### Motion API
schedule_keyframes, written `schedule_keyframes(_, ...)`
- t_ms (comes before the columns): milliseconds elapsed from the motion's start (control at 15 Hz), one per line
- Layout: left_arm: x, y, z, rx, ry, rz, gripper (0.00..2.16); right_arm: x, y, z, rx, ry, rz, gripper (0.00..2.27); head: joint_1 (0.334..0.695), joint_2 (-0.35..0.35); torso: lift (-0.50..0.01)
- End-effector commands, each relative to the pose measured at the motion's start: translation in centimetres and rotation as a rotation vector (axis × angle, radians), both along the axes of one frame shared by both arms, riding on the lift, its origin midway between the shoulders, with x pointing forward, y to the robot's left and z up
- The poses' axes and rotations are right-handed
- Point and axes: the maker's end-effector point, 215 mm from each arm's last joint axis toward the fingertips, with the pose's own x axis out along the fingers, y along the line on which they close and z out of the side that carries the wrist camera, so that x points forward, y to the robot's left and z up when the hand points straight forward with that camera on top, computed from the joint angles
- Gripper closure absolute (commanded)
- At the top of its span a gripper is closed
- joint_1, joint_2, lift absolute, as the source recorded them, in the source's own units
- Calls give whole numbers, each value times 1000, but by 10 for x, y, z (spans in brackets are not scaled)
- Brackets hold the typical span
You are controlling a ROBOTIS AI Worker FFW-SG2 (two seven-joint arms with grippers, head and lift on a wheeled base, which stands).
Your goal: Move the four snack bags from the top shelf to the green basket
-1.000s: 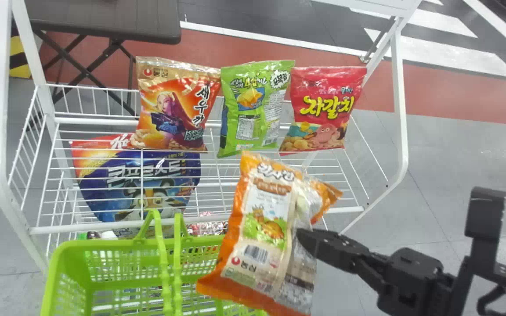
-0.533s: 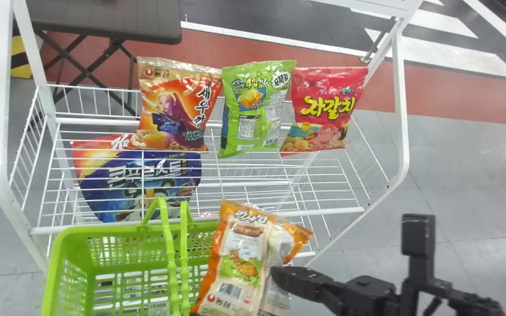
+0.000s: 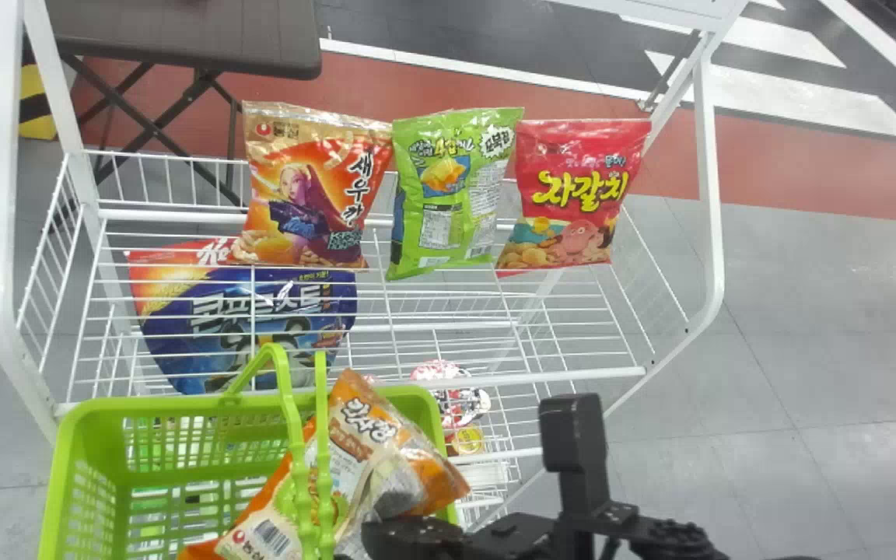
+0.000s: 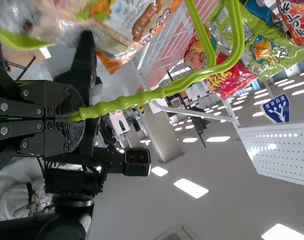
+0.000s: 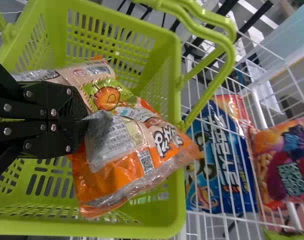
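The orange snack bag [image 3: 355, 455] is at the lower centre of the head view, over the right part of the green basket [image 3: 67, 482]. White lettering crosses its upper front, above a brown label; lower down are a barcode and a small red round logo. The right gripper [image 3: 386, 538], low in the centre, has its fingers closed on the bag; the right wrist view shows them pinching a silvery fold beside a panel of fine print, with a square code farther along. How deep the bag sits cannot be told.

The left gripper [image 4: 76, 118] has its fingers pressed together on the basket's handle [image 4: 126, 102].

Three bags stand side by side on the top shelf [image 3: 417, 383], across the upper centre. The red-and-gold bag [image 3: 308, 187] carries dark vertical lettering and a long-haired figure; the green bag [image 3: 448, 194] has a jagged white burst and a white small-print panel; the red bag [image 3: 572, 194] shows big yellow letters over a pink octopus. Below the shelf wires, left of centre, lies a large blue bag [image 3: 207, 327] with bold pale lettering. A dark table [image 3: 183, 31] is at the upper left.
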Motion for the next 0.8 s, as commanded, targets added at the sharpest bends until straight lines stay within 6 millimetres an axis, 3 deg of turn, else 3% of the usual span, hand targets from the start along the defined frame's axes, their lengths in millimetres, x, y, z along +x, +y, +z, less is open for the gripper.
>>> schedule_keyframes(0, 2, 2, 0, 3, -3, 0, 1362, -5, 4, -13, 0, 60, 6, 549, 695, -343, 0)
schedule_keyframes(67, 4, 3, -1, 8, -1, 2, 1362, -3, 3, -12, -2, 51, 9, 6, 695, -334, 0)
schedule_keyframes(400, 10, 6, -6, 20, 4, 13, 1362, -4, 12, 14, 71, 35, 37, 53, 695, -297, 0)
schedule_keyframes(600, 13, 9, -7, 27, 4, 21, 1362, 0, -12, 23, 49, 48, -17, 56, 695, -294, 0)
schedule_keyframes(733, 15, 11, -7, 32, 2, 24, 1362, 16, -24, 48, 105, -9, -34, 56, 695, -315, 0)
